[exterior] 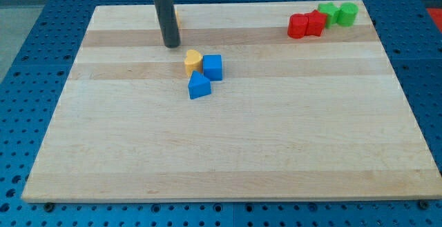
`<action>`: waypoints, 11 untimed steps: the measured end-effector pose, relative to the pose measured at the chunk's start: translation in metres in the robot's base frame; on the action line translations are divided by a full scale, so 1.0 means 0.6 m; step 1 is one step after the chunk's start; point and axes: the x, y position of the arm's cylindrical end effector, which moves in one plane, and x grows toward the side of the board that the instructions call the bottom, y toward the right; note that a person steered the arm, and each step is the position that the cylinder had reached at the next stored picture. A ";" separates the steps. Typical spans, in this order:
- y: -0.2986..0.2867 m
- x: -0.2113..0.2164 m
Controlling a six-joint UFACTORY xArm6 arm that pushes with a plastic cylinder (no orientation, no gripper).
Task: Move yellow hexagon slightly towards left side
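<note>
A yellow heart-shaped block (193, 61) lies left of centre in the board's upper half. It touches a blue cube (213, 67) on its right. A blue wedge-like block (199, 86) lies just below them. My tip (171, 45) rests on the board up and to the left of this yellow block, a short gap away. A sliver of a second yellow block (177, 17) shows just right of the rod, near the view's top edge. The rod hides most of it, so I cannot tell its shape.
Two red blocks (298, 25) (315, 22) and two green blocks (327, 12) (347, 13) cluster at the board's top right corner. The wooden board (221, 158) lies on a blue perforated table.
</note>
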 end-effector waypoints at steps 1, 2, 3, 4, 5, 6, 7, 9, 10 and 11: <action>0.074 -0.034; 0.073 -0.057; 0.069 -0.130; 0.057 -0.169; 0.046 -0.184; 0.027 -0.179; -0.030 -0.148; -0.079 -0.133; -0.054 -0.125; -0.047 -0.107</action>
